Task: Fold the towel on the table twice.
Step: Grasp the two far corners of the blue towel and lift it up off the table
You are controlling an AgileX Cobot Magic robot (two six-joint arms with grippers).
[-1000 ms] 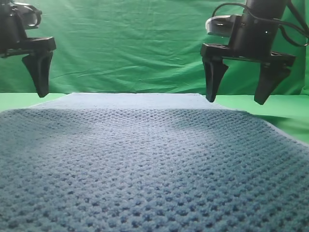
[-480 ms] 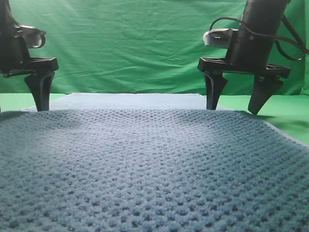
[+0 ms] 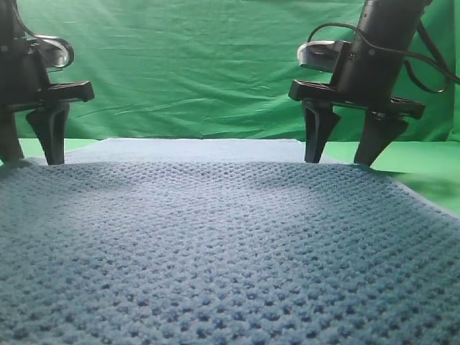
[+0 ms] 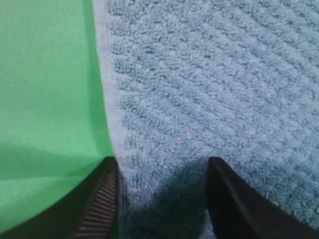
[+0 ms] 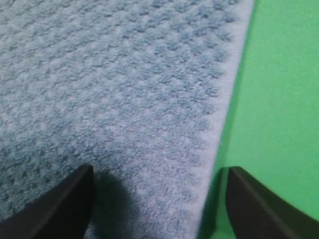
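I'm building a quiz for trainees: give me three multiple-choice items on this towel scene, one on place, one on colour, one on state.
1. Where do the grippers stand?
A. at the towel's side edges
B. at its near edge
C. off the table

2. What colour is the towel?
A. red
B. blue
C. white

3. How does the towel lie?
A. folded in half
B. rolled up
C. spread flat

Key: A, the left gripper and right gripper straddle the far side edges; B, the towel is blue on the green table; C, a single flat layer shows.
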